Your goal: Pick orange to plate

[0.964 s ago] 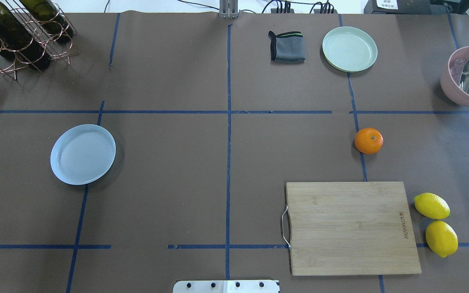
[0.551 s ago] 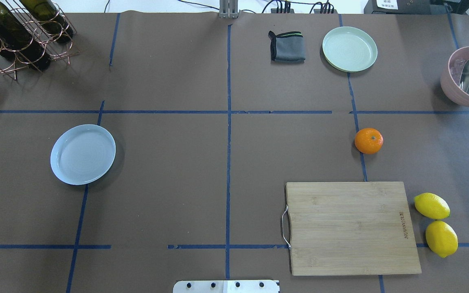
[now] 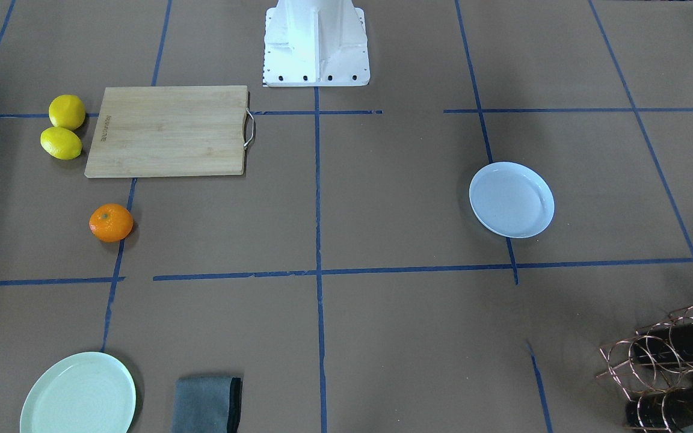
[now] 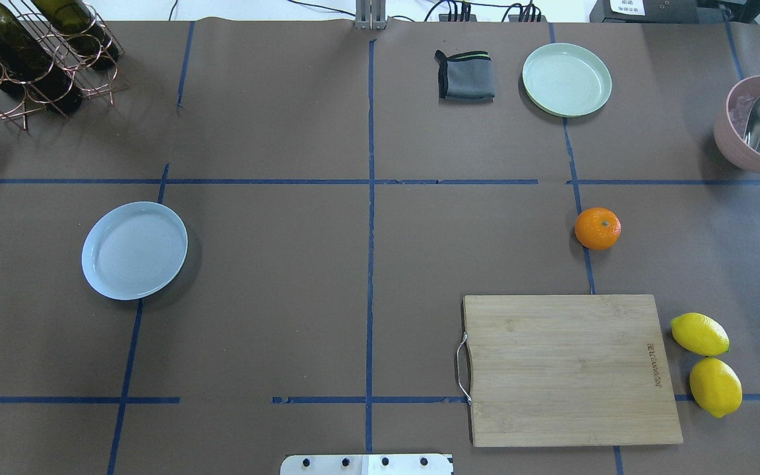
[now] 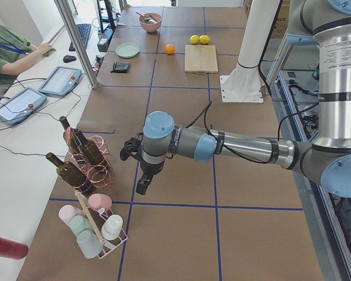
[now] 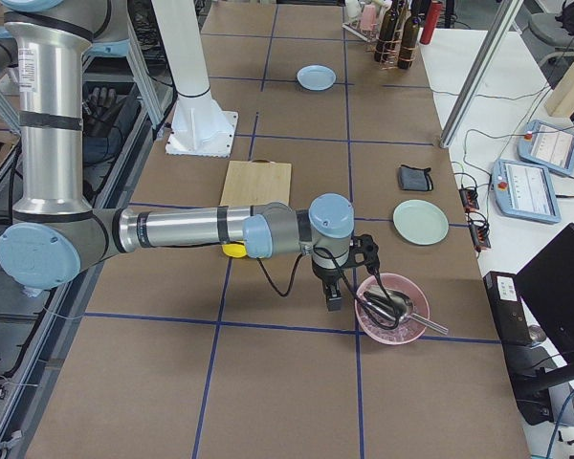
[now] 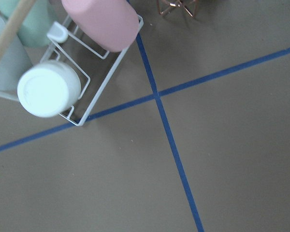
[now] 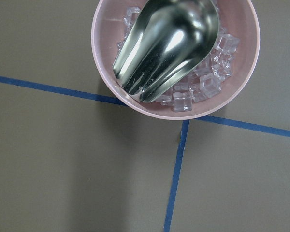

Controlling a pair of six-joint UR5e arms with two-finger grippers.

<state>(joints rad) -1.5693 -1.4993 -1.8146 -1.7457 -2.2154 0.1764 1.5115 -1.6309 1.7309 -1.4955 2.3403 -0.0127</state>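
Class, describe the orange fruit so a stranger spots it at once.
Find the rectangular pale wooden cutting board. Beyond its edge farthest from the robot, touching a blue tape line, sits the small round bright-orange fruit. The two oval lemons beside the board are yellow.

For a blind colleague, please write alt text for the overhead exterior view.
A small, round, bright-orange orange lies right of centre on the brown table; the round, pale bluish-white plate sits empty at the left. A wooden cutting board lies near the orange.
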